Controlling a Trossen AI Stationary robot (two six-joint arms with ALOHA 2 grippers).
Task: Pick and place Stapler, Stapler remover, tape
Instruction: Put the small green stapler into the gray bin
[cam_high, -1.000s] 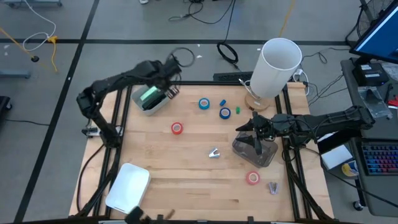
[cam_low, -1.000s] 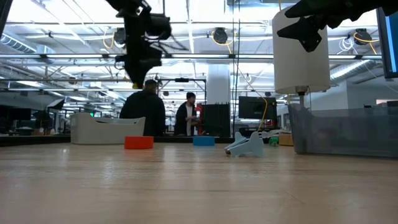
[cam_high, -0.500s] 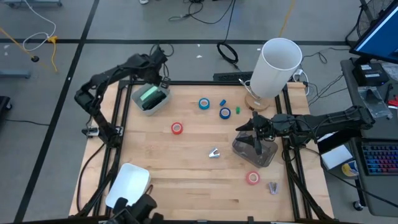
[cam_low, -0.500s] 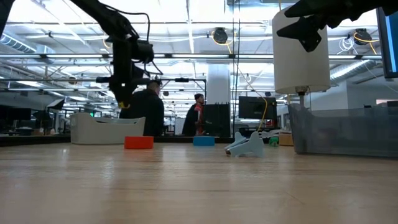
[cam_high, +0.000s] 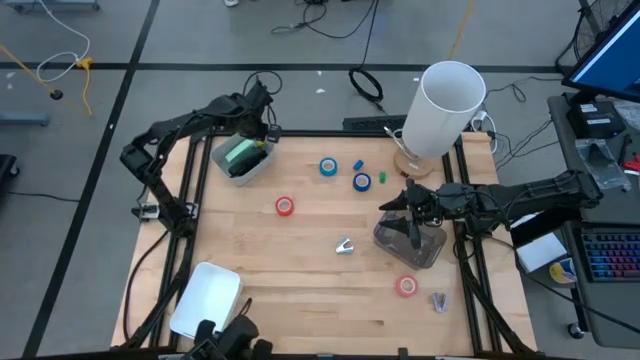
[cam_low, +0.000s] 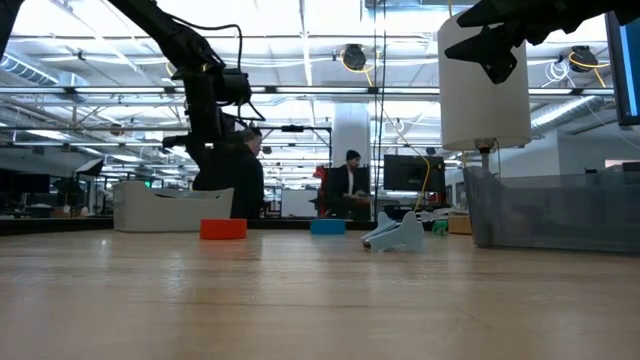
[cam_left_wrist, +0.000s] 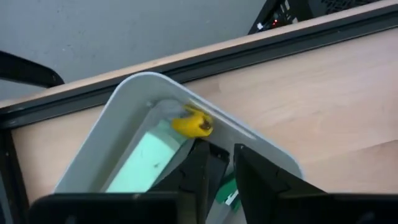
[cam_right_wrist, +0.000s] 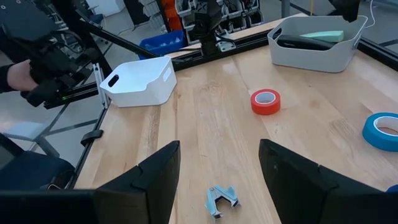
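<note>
Stapler (cam_high: 238, 155) sits mint-green in the grey bin (cam_high: 262, 166) at my far-left corner of the surface (cam_high: 300, 270). I see the left tool (cam_high: 262, 133) at the bin's far rim, fingers (cam_left_wrist: 198, 171) narrowly parted, holding nothing. Right tool (cam_high: 398, 207) hovers half open and empty above the clear bin (cam_high: 425, 250) near the right edge. Tape: red roll (cam_high: 285, 206) mid-surface, another (cam_high: 405, 286) near the clear bin, blue rolls (cam_high: 328, 167) toward the far edge. Staple remover (cam_high: 344, 245) lies mid-surface.

White cylinder (cam_high: 446, 108), clear bin (cam_high: 409, 243)
</note>
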